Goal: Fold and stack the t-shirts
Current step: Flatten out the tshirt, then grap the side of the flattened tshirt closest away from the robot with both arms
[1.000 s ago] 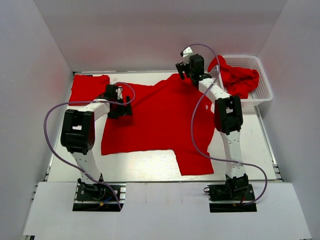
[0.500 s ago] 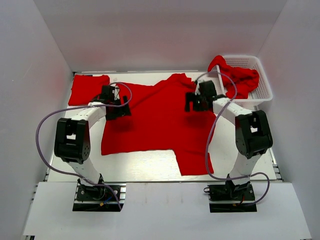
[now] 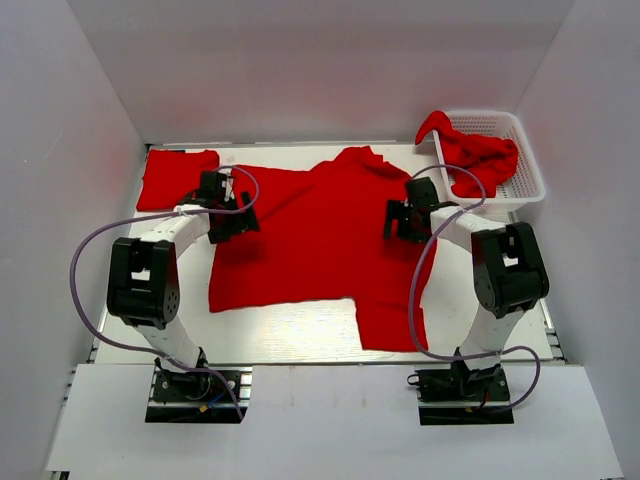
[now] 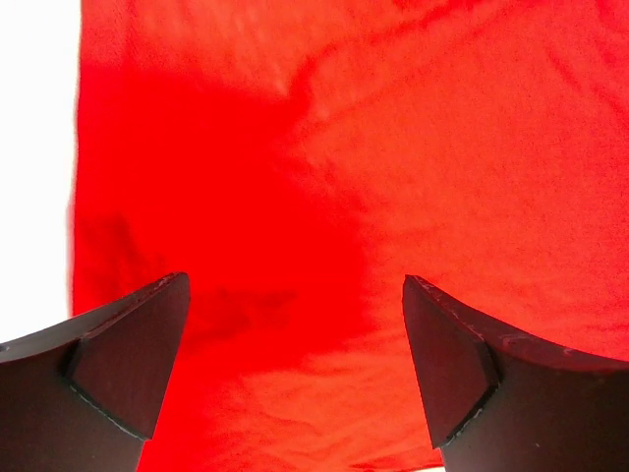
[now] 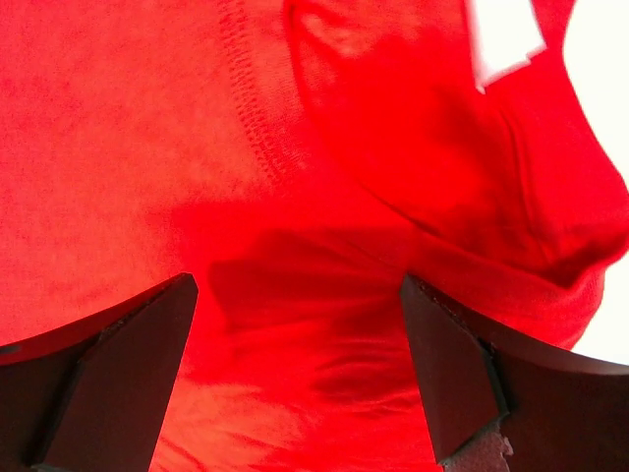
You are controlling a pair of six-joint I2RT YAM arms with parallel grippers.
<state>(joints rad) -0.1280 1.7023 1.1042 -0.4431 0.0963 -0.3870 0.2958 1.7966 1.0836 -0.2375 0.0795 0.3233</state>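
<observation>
Left gripper [image 4: 295, 364]: jaws apart, empty, low over hem end of shirt [image 3: 310, 240]. Right gripper [image 5: 295, 379]: same, at collar end. Shirt spread flat mid-table, probably so both ends can be pinched together. Folded shirt [image 3: 178, 178] far-left corner; basket [image 3: 533, 160] far-right.

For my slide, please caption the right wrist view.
Open right tool poised over the red t-shirt, near its collar and white label.

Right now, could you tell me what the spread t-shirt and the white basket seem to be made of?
The red t-shirt looks like soft, matte knit fabric, perhaps cotton: it wrinkles and shows a stitched seam. The white basket looks like rigid moulded plastic, judging by its perforated walls.
</observation>
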